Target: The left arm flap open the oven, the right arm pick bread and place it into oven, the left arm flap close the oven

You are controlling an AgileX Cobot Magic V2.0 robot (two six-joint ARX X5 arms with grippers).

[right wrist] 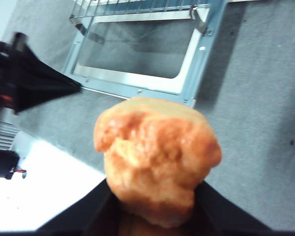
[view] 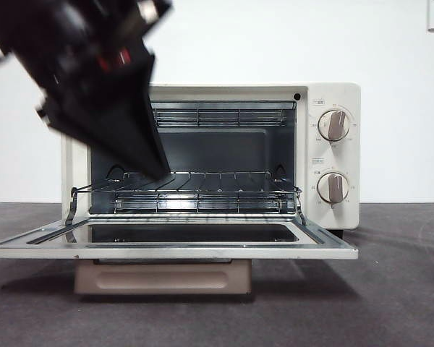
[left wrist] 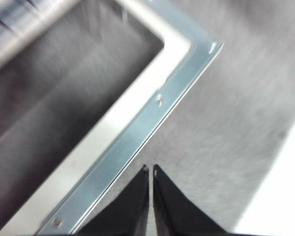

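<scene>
Your oven [view: 325, 155] sits mid-frame in the front view on the table [view: 398, 289], its door [view: 173, 242] folded flat open and the wire rack [view: 202, 195] bare. Left hand [view: 148, 155] hangs at upper left, jaws together, holding nothing. Right hand [right wrist: 155, 206] is clamped on the bread [right wrist: 155, 157], above the table near the door's corner.

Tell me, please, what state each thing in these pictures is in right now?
oven: open, its door folded down flat.
wire rack: bare, nothing on it.
bread: held up off the table, outside the oven.
right claw: shut on the bread.
left claw: shut, holding nothing, above the open door's corner.
knobs: pointers upright.
</scene>
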